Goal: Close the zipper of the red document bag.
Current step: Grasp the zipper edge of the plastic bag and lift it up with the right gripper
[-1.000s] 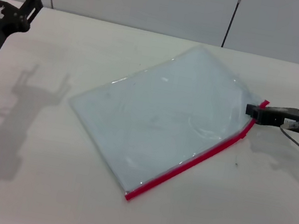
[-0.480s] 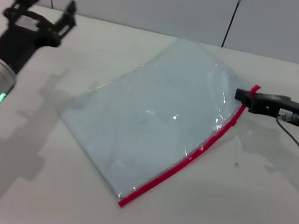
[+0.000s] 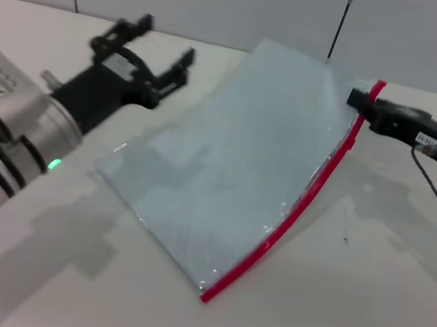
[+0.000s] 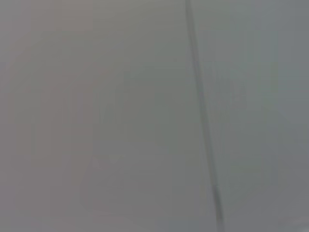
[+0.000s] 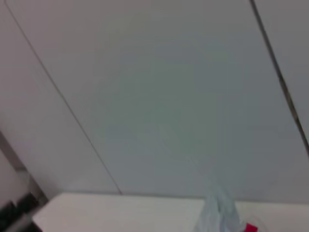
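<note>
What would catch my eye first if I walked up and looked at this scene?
Probably the translucent pale blue-grey document bag in the middle of the white table, its far corner lifted off the surface. The bright red zipper curves along its right edge up to the right gripper, which pinches that raised end. On the left, the black left gripper hovers open just beside the bag.

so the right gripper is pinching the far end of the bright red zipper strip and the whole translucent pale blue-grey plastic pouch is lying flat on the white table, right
Not quite. The right gripper does pinch the far end of the bright red zipper strip, but the translucent pale blue-grey plastic pouch is not flat: its far end is lifted off the white table, and only the near end rests there. The head view shows it.
</note>
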{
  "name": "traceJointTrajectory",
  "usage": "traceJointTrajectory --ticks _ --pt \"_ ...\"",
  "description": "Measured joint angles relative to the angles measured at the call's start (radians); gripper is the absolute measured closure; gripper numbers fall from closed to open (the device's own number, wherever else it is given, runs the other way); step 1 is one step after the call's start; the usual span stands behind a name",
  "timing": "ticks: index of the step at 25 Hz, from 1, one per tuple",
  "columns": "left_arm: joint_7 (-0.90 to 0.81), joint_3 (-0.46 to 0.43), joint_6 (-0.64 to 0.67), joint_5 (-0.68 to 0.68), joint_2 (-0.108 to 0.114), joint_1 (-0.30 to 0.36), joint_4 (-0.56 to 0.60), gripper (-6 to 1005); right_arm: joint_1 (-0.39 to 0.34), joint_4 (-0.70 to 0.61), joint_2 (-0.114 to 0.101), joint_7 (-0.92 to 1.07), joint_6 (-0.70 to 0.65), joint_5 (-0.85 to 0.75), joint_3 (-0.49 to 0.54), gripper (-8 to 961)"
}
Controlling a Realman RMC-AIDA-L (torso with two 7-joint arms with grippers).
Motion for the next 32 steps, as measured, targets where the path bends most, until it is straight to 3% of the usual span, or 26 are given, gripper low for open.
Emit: traceJointTrajectory --ticks 11,26,32 --pt "-0.002 0.040 0.009 0.043 -0.002 -0.068 -0.061 222 0.048 0.150 0.011 -0.190 -0.088 0.214 0.000 905" --pt "-0.007 0.040 -0.005 0.104 -0.006 -0.110 -0.138 223 0.102 0.212 0.020 -0.250 -0.145 0.257 0.003 908" --pt "-0.009 0.029 -0.090 0.104 -0.008 -0.137 -0.170 223 0.104 0.219 0.022 -0.261 -0.163 0.262 0.029 908"
